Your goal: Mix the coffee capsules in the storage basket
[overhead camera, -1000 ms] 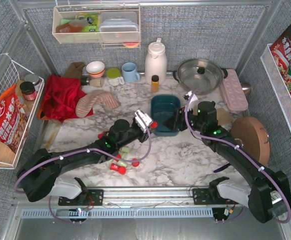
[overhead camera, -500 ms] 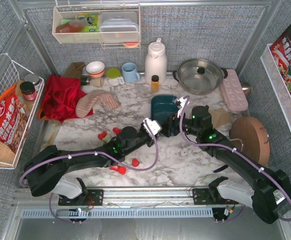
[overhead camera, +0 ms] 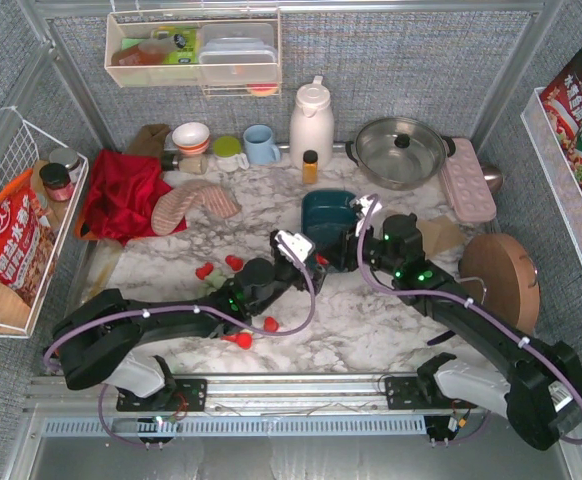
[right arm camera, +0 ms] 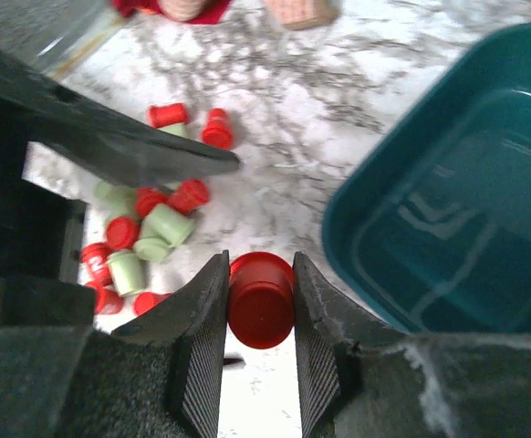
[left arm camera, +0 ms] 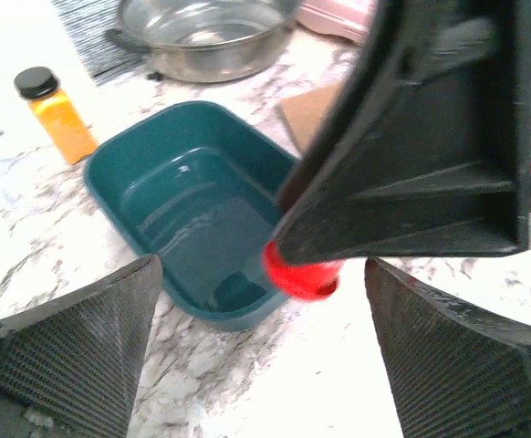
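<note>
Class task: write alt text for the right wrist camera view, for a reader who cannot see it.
The right gripper pinches a red coffee capsule between its two fingers, just left of the teal storage basket, whose visible part holds nothing. More red and pale green capsules lie scattered on the marble tabletop further left.

Bright, even light from above bleaches the marble table [left arm camera: 275, 383] near-white in the wrist views, glare streaks the storage basket [left arm camera: 192, 210], and the left fingers [left arm camera: 74, 356] blur while the red capsule [right arm camera: 260, 306] shows fairly sharp.
</note>
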